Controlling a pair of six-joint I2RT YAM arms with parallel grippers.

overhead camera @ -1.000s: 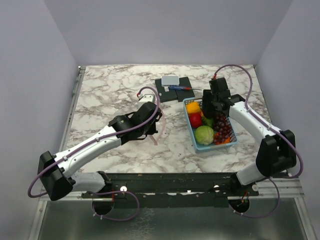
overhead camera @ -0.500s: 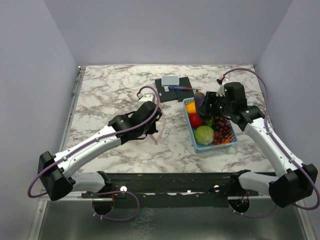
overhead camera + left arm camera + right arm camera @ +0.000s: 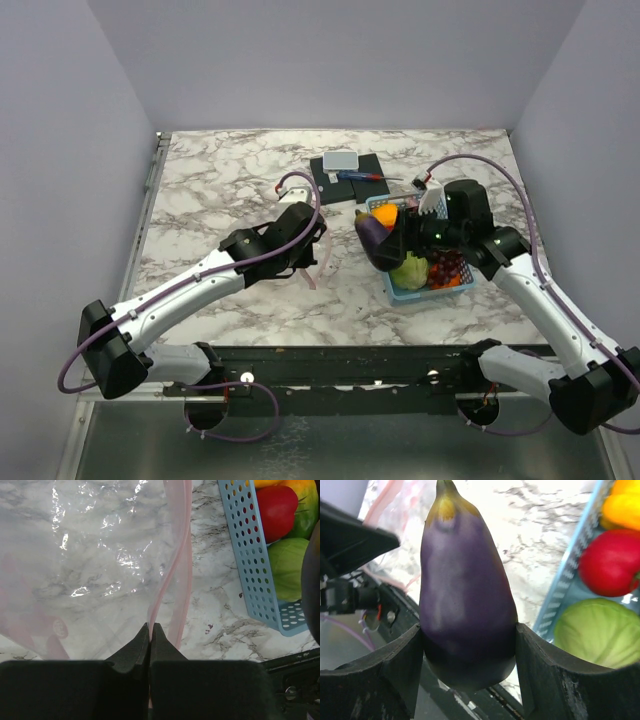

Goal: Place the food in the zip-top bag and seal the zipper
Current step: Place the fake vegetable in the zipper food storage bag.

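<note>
1. Purple eggplant (image 3: 465,595) wedged between the right jaws, spread wide around its fat end and pressing on the skin from both sides. Stem tip pointing away from the wrist.
2. From above, same eggplant held up over the marble desk (image 3: 220,190), just off the left wall of the blue basket (image 3: 430,292), somewhere between basket and bag.
3. Left jaws pinched completely shut, tips touching, right on the pink zipper strip (image 3: 181,555) at the edge of the clear bag (image 3: 90,565).
4. Bag held up crinkly over the desk to the left of the basket, mostly hidden under the left arm in the top view. Strip showing up in the left wrist view as two pink lines running side by side away from the jaws. Mouth open or closed: can't tell from here.
5. Sitting in the basket: green cabbage (image 3: 408,270) at the near end, red piece (image 3: 277,510) beside it, yellow-orange piece (image 3: 622,507) further back, dark grapes (image 3: 448,265) along the right side.
6. Way at the back of the desk, close behind the basket: black mat (image 3: 365,185) with a small white box (image 3: 340,160) on it.
</note>
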